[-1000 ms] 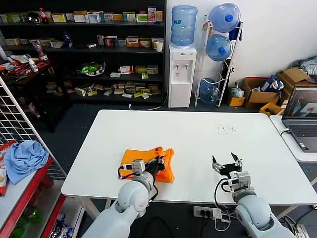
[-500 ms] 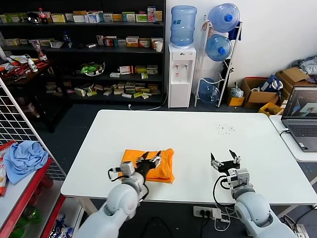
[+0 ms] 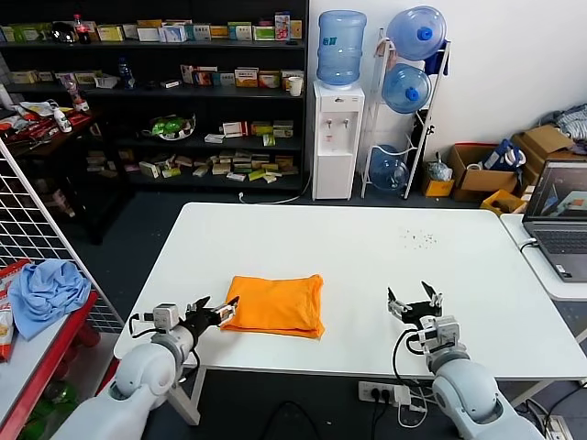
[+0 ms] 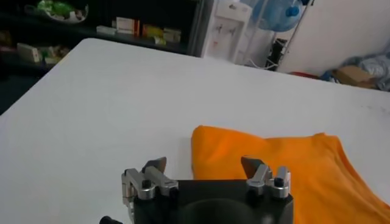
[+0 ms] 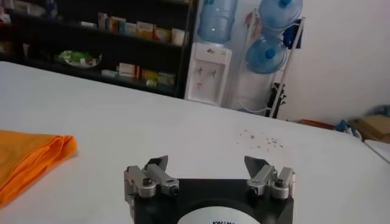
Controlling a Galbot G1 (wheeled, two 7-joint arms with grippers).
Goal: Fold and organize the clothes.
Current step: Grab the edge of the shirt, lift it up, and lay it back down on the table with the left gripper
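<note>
The clothes, one bright orange T-shirt (image 3: 273,305), lie folded into a flat rectangle on the white table (image 3: 367,247), left of the middle and near the front edge. No lettering shows. My left gripper (image 3: 215,307) hovers open just left of the shirt's left edge, holding nothing. In the left wrist view the shirt (image 4: 292,164) lies just beyond the spread jaws of the left gripper (image 4: 204,163). My right gripper (image 3: 413,298) stands open and empty over bare table to the right of the shirt. In the right wrist view the right gripper (image 5: 206,161) is seen with a corner of the shirt (image 5: 27,155) off to one side.
A laptop (image 3: 559,215) sits on a side table at the right. A light blue cloth (image 3: 46,289) lies on the red rack in front of a wire grid at the left. Dark specks (image 3: 417,238) dot the table's far right. Shelves and a water dispenser (image 3: 336,137) stand behind.
My left gripper has opened, let go of the shirt and drawn back to the left, off the fabric. The shirt now lies flat. The right gripper has barely moved.
</note>
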